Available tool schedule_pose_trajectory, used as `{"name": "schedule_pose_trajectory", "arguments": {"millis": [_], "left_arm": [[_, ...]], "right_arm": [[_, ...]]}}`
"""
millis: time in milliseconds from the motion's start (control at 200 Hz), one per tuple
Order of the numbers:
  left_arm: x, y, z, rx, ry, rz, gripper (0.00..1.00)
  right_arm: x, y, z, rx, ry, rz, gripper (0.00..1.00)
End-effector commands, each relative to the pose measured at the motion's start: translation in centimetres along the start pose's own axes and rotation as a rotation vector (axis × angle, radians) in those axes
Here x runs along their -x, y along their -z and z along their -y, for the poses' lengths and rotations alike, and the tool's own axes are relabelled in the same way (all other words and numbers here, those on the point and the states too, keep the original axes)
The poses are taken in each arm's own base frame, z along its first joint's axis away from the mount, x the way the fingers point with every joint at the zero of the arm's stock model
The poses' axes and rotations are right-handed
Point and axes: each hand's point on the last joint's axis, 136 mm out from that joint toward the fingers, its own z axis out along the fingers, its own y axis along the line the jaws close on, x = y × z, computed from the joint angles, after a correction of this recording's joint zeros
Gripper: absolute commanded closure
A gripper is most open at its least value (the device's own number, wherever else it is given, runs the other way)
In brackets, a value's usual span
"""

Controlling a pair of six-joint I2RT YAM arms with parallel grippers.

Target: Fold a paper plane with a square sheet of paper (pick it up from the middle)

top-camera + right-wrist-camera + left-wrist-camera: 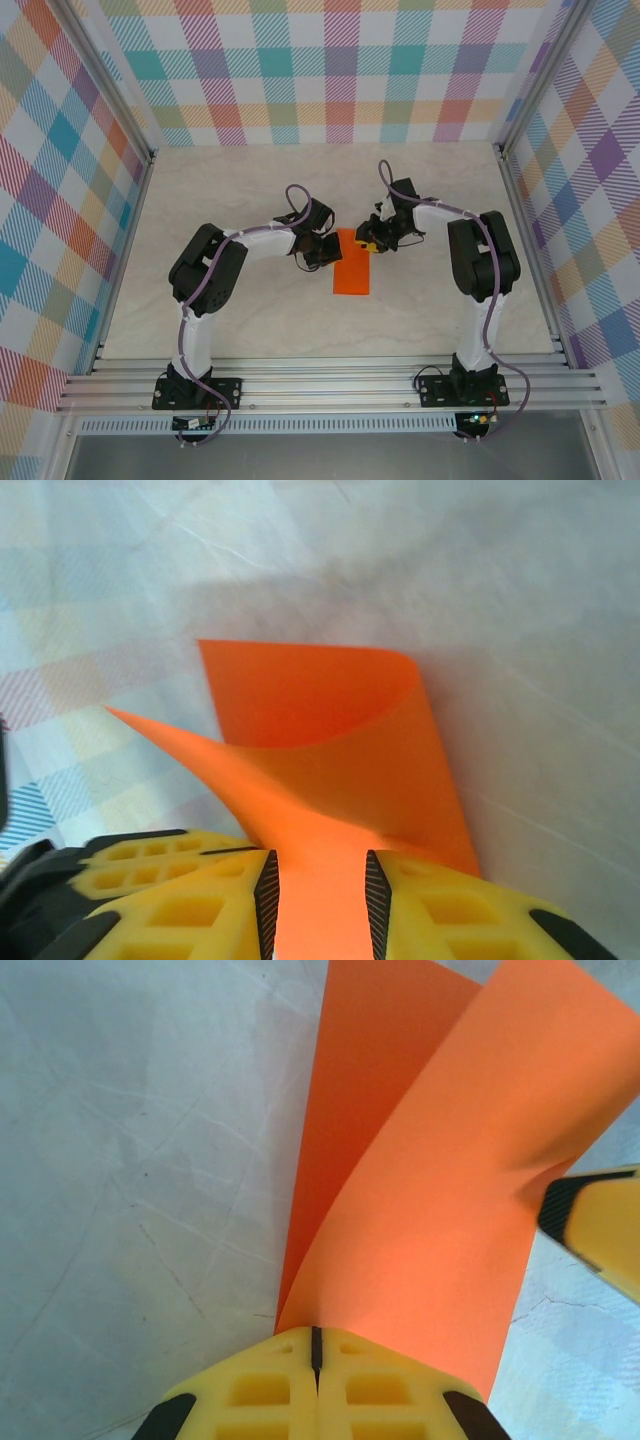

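Square sheet of paper (pixel 352 270) (pixel 420 1190) (pixel 330 740) lay on the table (pixel 250 200), doubled over, its upper layer bowed up and not creased.

Left hand (pixel 322 252) (pixel 315 1345), at the sheet's left edge: jaws closed flat on that edge.

Right hand (pixel 372 240) (pixel 318 880), at the sheet's far right corner: jaws narrowly apart, the upper layer running between them; no firm pinch made out.

Judged: very light, limp, springy, smooth; creases easily and for good. Best taken by an edge or a corner, lightly.
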Motion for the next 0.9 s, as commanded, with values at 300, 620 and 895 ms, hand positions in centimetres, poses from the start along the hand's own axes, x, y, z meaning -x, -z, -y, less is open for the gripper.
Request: {"name": "schedule_pose_trajectory", "arguments": {"millis": [300,620,895], "left_arm": [[-2.8,-2.0,-3.9,0.126,0.028,-0.108,1.00],[-2.9,-2.0,-4.1,0.133,0.023,-0.111,1.00],[-2.8,-1.9,-3.8,0.127,0.022,-0.112,1.00]], "right_arm": [[1.1,-1.8,2.3,0.022,-0.046,-0.027,0.68],[2.7,1.0,-1.9,0.084,0.018,0.013,0.68],[3.8,-0.8,-0.1,0.034,-0.014,-0.002,0.68]]}}
